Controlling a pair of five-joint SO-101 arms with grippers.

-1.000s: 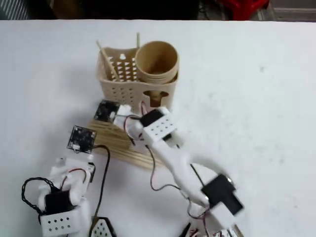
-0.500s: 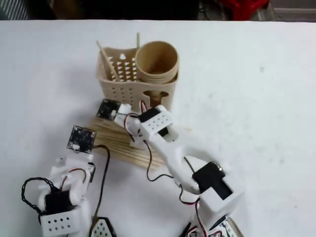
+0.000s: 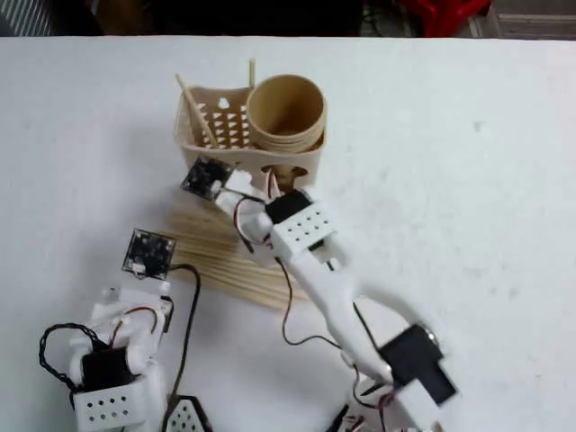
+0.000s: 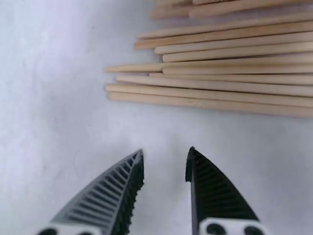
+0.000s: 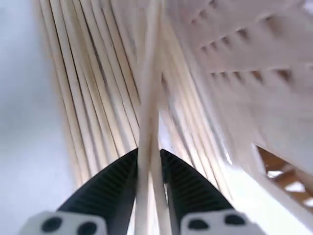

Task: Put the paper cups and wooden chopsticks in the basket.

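Right gripper (image 5: 149,153) pinches chopsticks (image 5: 149,83) (beside basket (image 5: 239,54)).

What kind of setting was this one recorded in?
Probably a robotics lab bench: a plain white table, small white robot arms with exposed wires, and a beige perforated plastic basket beside loose wooden chopsticks.

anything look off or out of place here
Most chopsticks lie in a loose pile on the table before the basket, not in it. Two sticks in the basket lean askew beside the cups. The right tool is shut on a stick.
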